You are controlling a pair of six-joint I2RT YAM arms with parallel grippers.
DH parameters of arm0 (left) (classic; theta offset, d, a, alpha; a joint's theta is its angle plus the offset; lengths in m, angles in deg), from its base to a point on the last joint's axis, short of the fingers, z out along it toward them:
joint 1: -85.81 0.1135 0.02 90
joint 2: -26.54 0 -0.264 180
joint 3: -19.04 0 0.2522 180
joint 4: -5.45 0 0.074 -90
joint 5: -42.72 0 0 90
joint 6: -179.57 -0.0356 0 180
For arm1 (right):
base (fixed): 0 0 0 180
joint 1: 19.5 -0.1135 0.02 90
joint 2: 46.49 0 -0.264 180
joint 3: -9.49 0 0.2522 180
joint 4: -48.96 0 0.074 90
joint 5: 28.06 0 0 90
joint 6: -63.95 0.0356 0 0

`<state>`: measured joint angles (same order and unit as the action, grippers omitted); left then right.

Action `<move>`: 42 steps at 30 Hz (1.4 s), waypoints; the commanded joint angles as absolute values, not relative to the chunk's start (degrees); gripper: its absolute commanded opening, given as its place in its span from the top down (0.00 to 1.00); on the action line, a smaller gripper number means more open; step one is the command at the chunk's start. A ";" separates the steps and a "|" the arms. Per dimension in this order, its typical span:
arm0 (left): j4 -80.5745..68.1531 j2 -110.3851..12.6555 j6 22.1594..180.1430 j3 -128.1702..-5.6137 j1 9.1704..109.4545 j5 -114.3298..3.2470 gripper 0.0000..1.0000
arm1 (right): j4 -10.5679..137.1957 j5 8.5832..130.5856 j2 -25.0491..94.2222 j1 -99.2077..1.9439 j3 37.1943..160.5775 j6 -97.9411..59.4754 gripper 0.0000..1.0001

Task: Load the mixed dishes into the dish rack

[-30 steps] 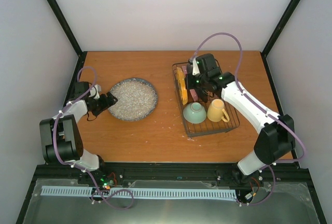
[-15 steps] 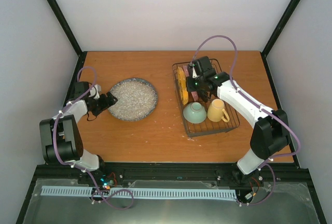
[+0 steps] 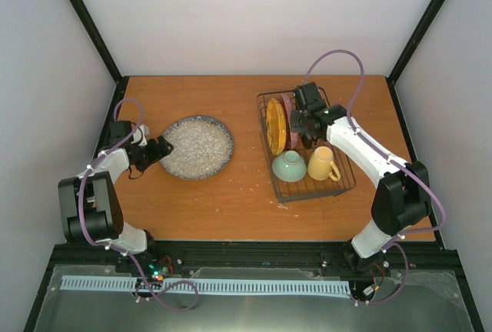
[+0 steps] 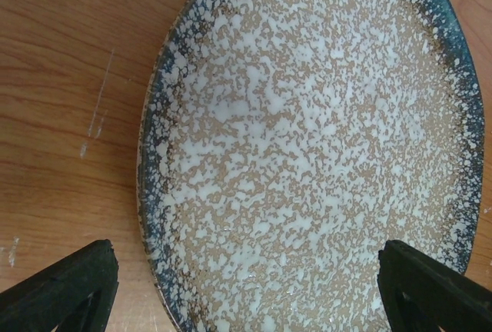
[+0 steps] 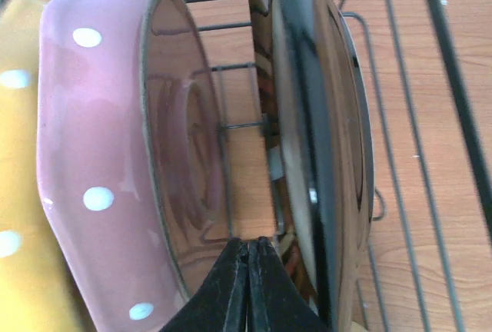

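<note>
The large grey speckled plate (image 3: pixel 197 147) (image 4: pixel 307 147) lies flat on the table at the left. My left gripper (image 3: pixel 162 148) (image 4: pixel 246 286) is open at its left rim, holding nothing. The dish rack (image 3: pixel 341 181) (image 5: pixel 388 55) stands at the right. In it, the orange white-dotted plate (image 3: pixel 275 126) (image 5: pixel 17 194), a pink dotted plate (image 3: pixel 289 111) (image 5: pixel 92 140) and the dark-rimmed plate (image 5: pixel 319 132) stand on edge. The pale green bowl (image 3: pixel 289 166) and yellow mug (image 3: pixel 321 163) sit in its near half. My right gripper (image 3: pixel 301 123) (image 5: pixel 252 246) is shut and empty, its tips in the gap between the pink and dark-rimmed plates.
The wooden table (image 3: pixel 231 194) is walled in by white panels with black corner posts. Both arm bases sit at the near edge. A purple cable (image 3: pixel 338 59) loops above the right arm.
The right gripper has shifted a little right inside the rack. The orange plate has tipped and now shows more of its face. The left arm has not moved.
</note>
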<state>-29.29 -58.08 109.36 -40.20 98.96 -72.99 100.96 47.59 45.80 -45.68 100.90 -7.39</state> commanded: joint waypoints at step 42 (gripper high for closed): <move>-30.81 -62.14 109.67 -40.47 99.70 -69.80 0.06 | 92.23 55.70 32.52 -46.14 97.09 -10.09 0.62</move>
